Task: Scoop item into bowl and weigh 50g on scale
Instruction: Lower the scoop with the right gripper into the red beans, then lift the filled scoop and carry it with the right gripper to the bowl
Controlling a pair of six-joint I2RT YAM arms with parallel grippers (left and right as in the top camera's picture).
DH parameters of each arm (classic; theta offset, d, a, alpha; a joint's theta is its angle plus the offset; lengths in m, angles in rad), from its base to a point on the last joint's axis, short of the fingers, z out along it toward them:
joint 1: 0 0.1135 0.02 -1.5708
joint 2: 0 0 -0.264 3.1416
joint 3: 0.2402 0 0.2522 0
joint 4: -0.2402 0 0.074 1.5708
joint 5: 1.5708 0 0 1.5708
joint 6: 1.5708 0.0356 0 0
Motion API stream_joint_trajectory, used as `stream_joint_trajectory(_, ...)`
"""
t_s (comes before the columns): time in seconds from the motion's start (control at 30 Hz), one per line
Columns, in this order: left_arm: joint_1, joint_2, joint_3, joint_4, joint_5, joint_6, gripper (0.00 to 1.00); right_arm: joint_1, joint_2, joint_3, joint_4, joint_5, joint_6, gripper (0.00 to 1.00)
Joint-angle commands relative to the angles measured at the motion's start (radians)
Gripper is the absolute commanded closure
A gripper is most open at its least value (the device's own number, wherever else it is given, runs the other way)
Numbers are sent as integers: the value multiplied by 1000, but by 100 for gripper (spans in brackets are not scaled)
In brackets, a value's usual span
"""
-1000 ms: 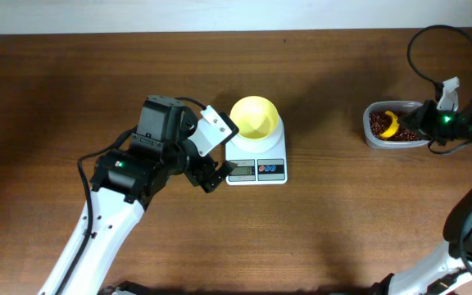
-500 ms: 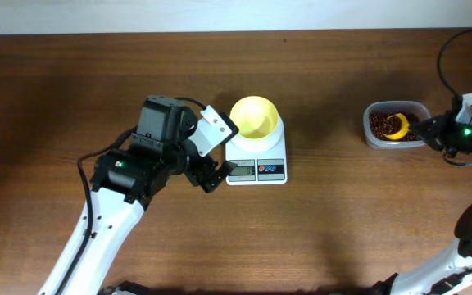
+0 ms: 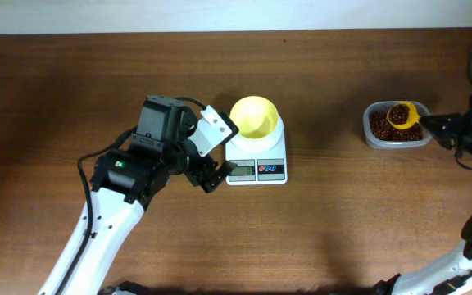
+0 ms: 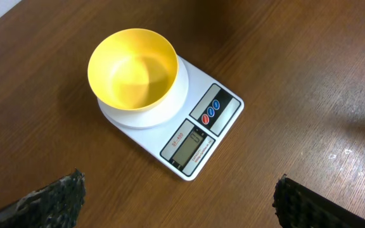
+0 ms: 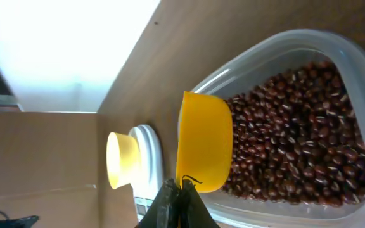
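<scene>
Beans heaped in the clear tub, just ahead of and below the right jaws; right gripper clamped tight on the handle of the yellow scoop; scoop cup sits just past the fingertips, over the tub's far side. Change: a second ago the scoop was dug down in the heap, now it has come up and turned level, dark beans showing in the cup from overhead; so first load looks taken, transfer is next. Yellow bowl empty, sitting on the white scale, well apart from the right jaws. Left gripper unmoved, jaws wide, holding nothing; bowl and scale straight ahead of them. Nothing weighed yet.
</scene>
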Motion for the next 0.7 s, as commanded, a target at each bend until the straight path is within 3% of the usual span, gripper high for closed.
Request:
stream_joint_trajectory(0.0,6,-4,-10,2,0,-12,1,-22,14,-5,-6,-122,-24,96)
stream_joint_trajectory(0.4,6,-4,-10,2,0,-12,1,14,14,-5,-60,-213,-23,96)
stream_joint_trajectory(0.67,6,-4,-10,2,0,-12,1,251,14,-5,-13,-212,-21,96)
